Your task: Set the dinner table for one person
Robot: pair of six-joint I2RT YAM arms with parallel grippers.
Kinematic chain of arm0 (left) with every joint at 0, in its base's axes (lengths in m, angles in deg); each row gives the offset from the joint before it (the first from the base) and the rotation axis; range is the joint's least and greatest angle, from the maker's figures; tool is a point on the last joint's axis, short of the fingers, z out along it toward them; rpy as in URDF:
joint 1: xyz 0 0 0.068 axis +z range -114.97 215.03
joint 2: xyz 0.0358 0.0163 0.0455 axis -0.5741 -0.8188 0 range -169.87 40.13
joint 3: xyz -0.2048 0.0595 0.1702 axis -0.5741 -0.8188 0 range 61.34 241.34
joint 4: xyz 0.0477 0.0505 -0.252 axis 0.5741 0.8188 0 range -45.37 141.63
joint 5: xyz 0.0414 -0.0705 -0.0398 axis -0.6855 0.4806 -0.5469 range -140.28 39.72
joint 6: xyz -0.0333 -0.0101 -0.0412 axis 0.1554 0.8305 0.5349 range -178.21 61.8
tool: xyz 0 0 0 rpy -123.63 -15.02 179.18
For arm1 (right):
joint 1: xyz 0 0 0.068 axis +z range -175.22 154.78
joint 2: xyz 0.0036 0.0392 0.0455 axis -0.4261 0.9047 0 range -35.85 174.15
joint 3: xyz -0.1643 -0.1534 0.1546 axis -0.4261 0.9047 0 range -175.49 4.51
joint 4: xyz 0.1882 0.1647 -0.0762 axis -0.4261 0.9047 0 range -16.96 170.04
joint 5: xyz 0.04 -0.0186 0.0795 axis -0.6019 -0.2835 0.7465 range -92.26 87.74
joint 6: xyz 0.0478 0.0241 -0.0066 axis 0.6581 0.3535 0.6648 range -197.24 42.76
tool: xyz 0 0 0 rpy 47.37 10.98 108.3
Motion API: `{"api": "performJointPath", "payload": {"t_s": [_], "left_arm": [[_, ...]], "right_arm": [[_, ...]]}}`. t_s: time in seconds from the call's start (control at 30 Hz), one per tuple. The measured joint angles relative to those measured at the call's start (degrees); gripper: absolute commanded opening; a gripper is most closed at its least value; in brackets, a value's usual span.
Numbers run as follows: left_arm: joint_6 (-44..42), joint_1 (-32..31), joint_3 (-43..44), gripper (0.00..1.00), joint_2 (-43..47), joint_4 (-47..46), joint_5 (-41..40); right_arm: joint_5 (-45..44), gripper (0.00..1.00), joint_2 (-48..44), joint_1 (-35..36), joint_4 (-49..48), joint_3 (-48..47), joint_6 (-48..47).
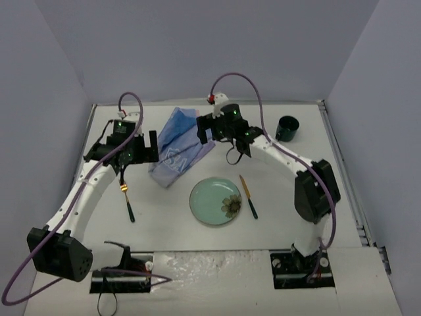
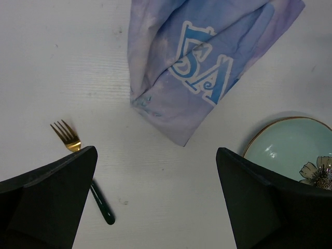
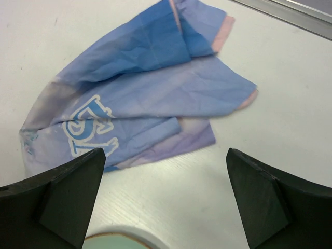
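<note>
The dinner table [image 1: 164, 227] is a white tabletop. On it lie a green flowered plate [image 1: 216, 201], a gold knife [image 1: 248, 196] to its right and a gold fork [image 1: 127, 201] to its left. A crumpled blue printed placemat [image 1: 179, 146] lies behind the plate, left of centre. My right gripper [image 1: 212, 131] hangs open just right of the cloth, with nothing between its fingers [image 3: 67, 192]. My left gripper [image 1: 143, 150] hovers open at the cloth's left edge. In the left wrist view the placemat [image 2: 207, 67], fork [image 2: 67, 137] and plate [image 2: 285, 145] all show.
A dark green cup [image 1: 288, 127] stands at the back right. A metal rail [image 1: 342, 164] runs along the table's right edge, and grey walls close in the back and sides. The right wrist view shows the placemat [image 3: 145, 88] and the plate's rim [image 3: 111, 239].
</note>
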Motion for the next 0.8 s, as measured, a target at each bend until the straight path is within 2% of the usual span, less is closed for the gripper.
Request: {"api": "performJointPath", "payload": {"t_s": [0.2, 0.4, 0.5, 0.57, 0.8], "left_arm": [[2.5, -7.2, 9.4, 0.97, -16.6, -2.8, 1.0], [5.0, -14.3, 22.4, 0.87, -34.5, -2.4, -1.3], [5.3, -16.6, 31.1, 0.80, -43.9, -2.8, -3.1], [5.2, -17.7, 35.3, 0.69, -48.8, -3.0, -3.9], [5.1, -18.3, 41.8, 0.63, -57.8, -1.0, -5.4]], "right_arm": [[-3.7, 1.00, -11.6, -6.2, 0.9, 13.9, 10.8], [-5.4, 0.99, -14.9, -9.9, 3.3, 23.0, 17.3], [-5.3, 0.98, -15.9, -9.9, 4.4, 24.2, 19.0], [-5.2, 0.98, -16.4, -9.9, 4.4, 24.2, 19.8], [-4.5, 0.98, -16.9, -9.9, 4.4, 24.2, 21.2]]}}
